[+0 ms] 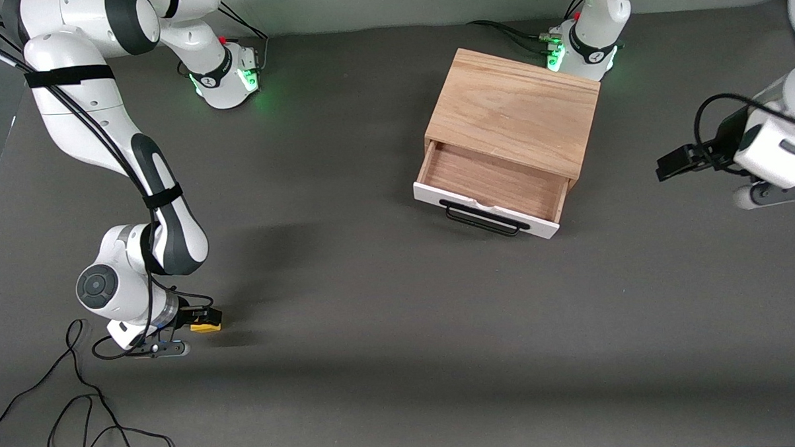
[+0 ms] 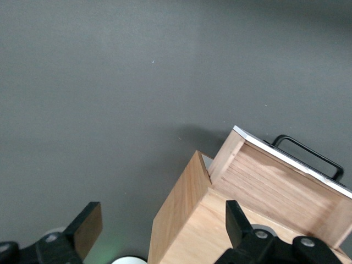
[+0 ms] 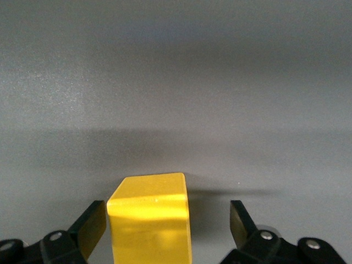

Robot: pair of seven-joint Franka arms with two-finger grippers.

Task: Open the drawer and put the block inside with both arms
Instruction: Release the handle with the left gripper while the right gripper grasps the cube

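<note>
A dark grey table (image 1: 401,329) holds everything. Loose black cables (image 1: 80,406) lie on it at the right arm's end, close to the front camera. Nothing stands between the block and the cabinet; only bare table lies there.

The right arm's black gripper (image 1: 199,320) is low down at the right arm's end of the table. Its two fingers (image 3: 91,225) are spread wide, and the small yellow-orange cube block (image 1: 206,326) sits on the table between them. In the right wrist view the block (image 3: 149,217) is closer to one finger, and a clear gap shows next to the other finger. I cannot tell if the closer finger touches the block. The gripper has not pinched it.

The left arm's black gripper (image 1: 673,163) is moving high in the air at the left arm's end of the table, beside the cabinet. The left wrist view shows its fingers (image 2: 88,225) wide apart with nothing between them.

The light oak wooden box cabinet (image 1: 512,110) stands close to the left arm's green-lit base (image 1: 554,59). It is much farther from the front camera than the block. Its white-fronted drawer (image 1: 486,207) with the black wire handle (image 1: 483,219) is pulled out. The brown wood inside (image 1: 492,180) has nothing in it.
</note>
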